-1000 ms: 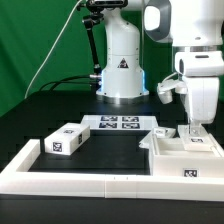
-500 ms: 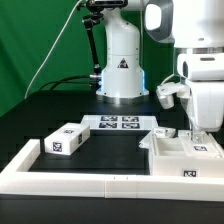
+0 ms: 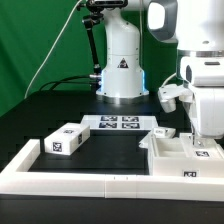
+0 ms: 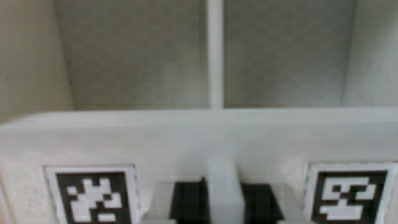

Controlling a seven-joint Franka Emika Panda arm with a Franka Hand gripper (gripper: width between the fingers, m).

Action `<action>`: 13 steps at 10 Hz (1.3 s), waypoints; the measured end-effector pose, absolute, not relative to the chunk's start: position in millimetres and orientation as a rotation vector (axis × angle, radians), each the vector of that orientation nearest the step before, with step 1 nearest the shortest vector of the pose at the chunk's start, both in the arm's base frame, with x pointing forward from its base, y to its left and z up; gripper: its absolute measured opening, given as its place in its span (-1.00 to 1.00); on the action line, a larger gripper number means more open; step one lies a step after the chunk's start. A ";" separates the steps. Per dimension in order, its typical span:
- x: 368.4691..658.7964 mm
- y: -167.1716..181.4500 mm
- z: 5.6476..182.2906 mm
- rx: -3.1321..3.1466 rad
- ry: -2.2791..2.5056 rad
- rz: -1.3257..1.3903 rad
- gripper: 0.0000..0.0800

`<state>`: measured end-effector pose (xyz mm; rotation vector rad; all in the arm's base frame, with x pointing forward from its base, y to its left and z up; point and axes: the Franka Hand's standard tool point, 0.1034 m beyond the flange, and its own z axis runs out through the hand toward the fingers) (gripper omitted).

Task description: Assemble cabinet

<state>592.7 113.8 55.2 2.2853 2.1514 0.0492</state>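
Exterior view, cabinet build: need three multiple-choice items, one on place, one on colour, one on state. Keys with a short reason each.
1. Where does the loose small box lie relative to the marker board?
A. to the exterior view's left of it
B. to the exterior view's right of it
C. on top of it

2. What colour is the backdrop at the back of the scene?
A. blue
B. green
C. white

3. Where is the gripper?
A. high above the marker board
B. lifting the small box
C. low at the cabinet body, on the exterior view's right

Key:
1 A, the box lies apart from the board, on its left side in that view.
2 B, green fills the whole back of the scene.
3 C, it hangs down at the white body, far from both box and board.
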 end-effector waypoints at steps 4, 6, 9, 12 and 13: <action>592.7 113.8 55.2 2.285 2.151 0.049 -0.70; 592.7 113.8 55.2 2.285 2.151 0.049 -0.18; 587.2 107.7 57.5 2.291 2.115 0.117 0.84; 576.9 97.2 59.4 2.293 2.120 0.089 0.99; 579.0 96.6 63.5 2.293 2.118 0.079 1.00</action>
